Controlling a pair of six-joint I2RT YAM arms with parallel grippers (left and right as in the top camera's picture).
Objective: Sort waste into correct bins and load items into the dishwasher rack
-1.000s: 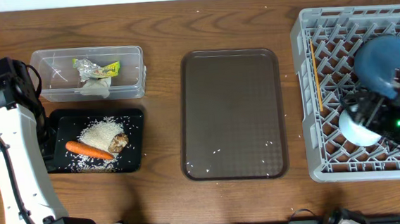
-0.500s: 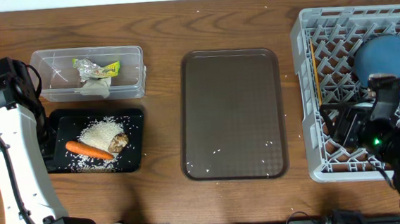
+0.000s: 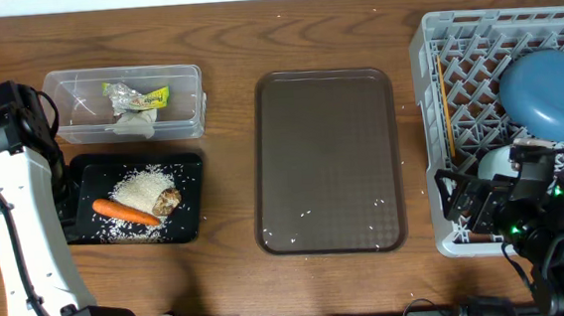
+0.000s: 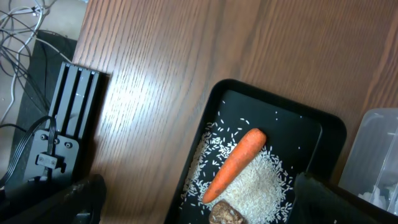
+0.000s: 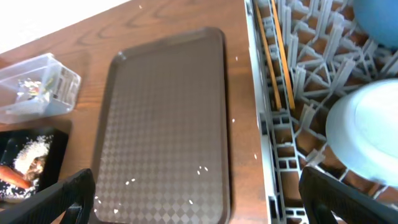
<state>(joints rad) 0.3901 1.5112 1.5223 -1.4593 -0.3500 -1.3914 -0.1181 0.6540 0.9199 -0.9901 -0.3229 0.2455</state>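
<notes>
Got the smooth round dark-blue plate [image 3: 548,94] and pale-blue bowl [image 5: 367,134] down in the grey plastic lattice rack [image 3: 458,116], thin wooden chopsticks [image 5: 273,56] along its left side. Right gripper [image 5: 199,199] spread wide, holding nothing, by the rack's corner. Same wide spread on the left gripper [image 4: 199,199], above a tapered orange carrot [image 4: 235,163] on loose rice [image 4: 261,180] in the black tray [image 4: 311,124].

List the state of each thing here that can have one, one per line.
Clear tub: lidless, holding a wrapper and tissue.
Black tray: holding rice, carrot and brown lump.
Brown tray: bare except for stray grains.
Rack: loaded with plate, bowl and chopsticks.
Left claw: open, holding nothing.
Right claw: open, holding nothing.
</notes>
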